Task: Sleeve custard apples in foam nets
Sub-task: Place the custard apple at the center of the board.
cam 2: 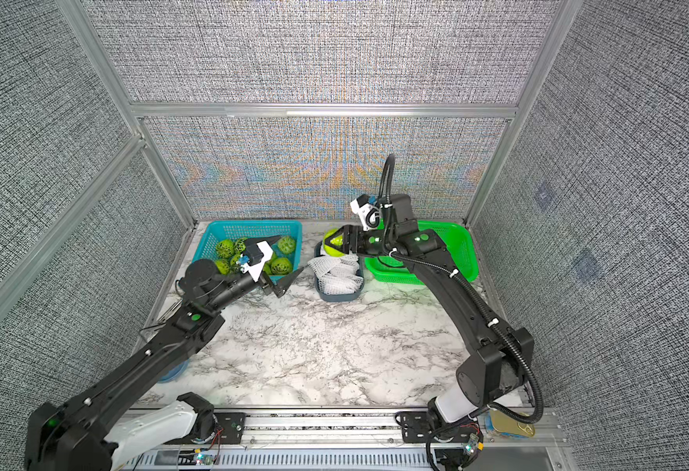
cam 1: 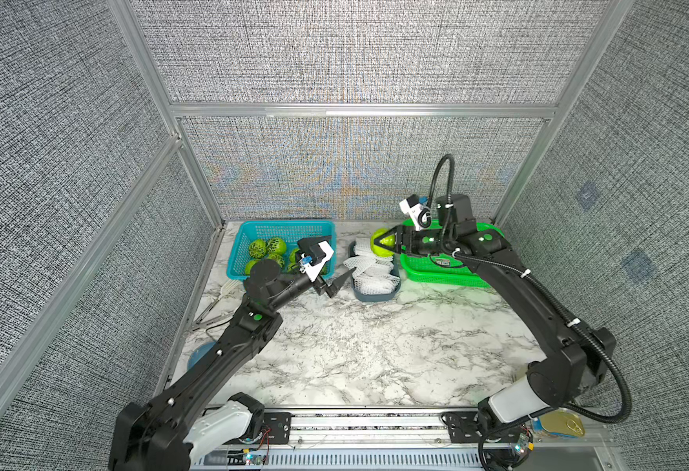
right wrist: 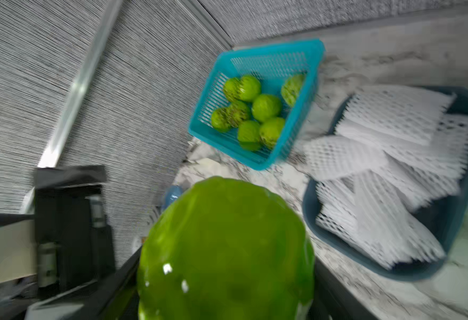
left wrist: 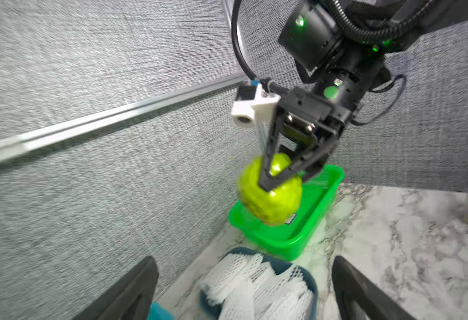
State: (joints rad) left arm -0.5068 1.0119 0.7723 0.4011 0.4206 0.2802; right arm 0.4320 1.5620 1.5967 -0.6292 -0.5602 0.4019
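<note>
right pincer (cam 1: pixel 385 241) clamped on custard apple (right wrist: pixel 227 249) above foam nets (cam 1: pixel 371 273); left pincer (left wrist: pixel 244 263) wide open, empty.

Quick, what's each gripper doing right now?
Left gripper: open, holding nothing.
Right gripper: closed on an apple.

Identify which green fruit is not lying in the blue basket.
The fruit clamped in the right gripper, held up near the tray of foam nets; all the others lie loose in the blue basket.
</note>
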